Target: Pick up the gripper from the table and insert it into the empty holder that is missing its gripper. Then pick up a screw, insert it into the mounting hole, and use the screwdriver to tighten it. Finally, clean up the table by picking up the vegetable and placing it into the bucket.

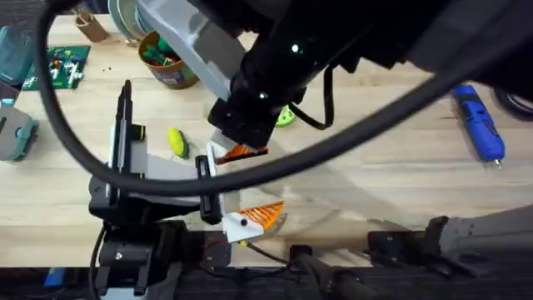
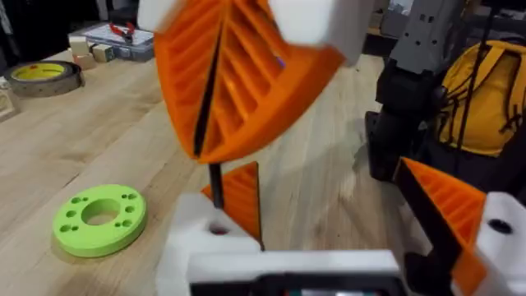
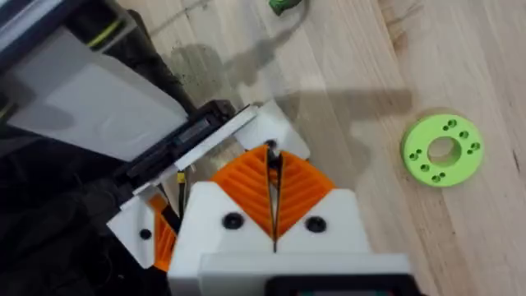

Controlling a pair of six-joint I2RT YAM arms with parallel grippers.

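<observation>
Gripper [image 3: 251, 177], the orange wedge, stands in your left pincer's white holder [image 3: 271, 140] | your right pincer [image 3: 274, 193] is pressed together just above it | vegetable [image 1: 178, 142] lies on bench [image 1: 375, 167] beside left arm.

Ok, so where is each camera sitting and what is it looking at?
Overhead: above the table, looking down and forward; the right arm looms large and dark, and the left arm is at the lower left.
Left wrist: on the left arm, facing along the table at the right tool; its own fingers are spread at the bottom.
Right wrist: on the right arm, looking down at the left arm's end; its own orange pads are pressed together.
Shared: both wrist views see the green ring.
</observation>
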